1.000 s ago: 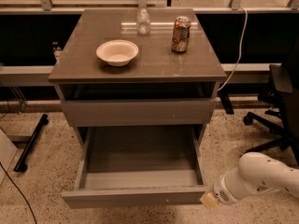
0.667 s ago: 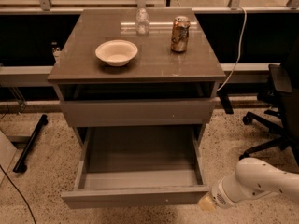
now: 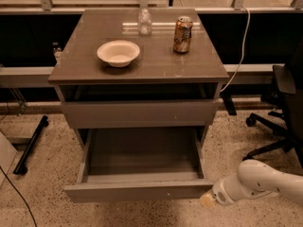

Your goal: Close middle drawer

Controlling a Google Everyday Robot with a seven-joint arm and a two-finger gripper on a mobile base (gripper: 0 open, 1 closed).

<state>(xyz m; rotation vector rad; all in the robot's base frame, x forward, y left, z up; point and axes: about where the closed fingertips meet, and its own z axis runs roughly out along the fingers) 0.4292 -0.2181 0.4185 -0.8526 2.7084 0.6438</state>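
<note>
The middle drawer (image 3: pixel 137 191) is pulled far out of the grey cabinet, low in the view. Its flat front panel has a tiny pale speck right of centre, and its deep grey box stands open and empty. My gripper (image 3: pixel 208 200) is at the end of the white arm (image 3: pixel 265 179), which comes in from the lower right. Its pale tip sits right at the right end of the drawer's front panel. I cannot tell whether it touches the panel.
Above the open drawer is another grey drawer front (image 3: pixel 137 113), slightly out under the cabinet top (image 3: pixel 156 65). On the top stand a white bowl (image 3: pixel 118 53), a soda can (image 3: pixel 182 34) and a clear bottle (image 3: pixel 144 21). A black office chair (image 3: pixel 279 108) stands at the right, and a black stand leg (image 3: pixel 31 144) lies at the left.
The arm has sunk a little and the gripper tip has crept slightly left toward the drawer's right front corner. The drawer has moved in a little.
</note>
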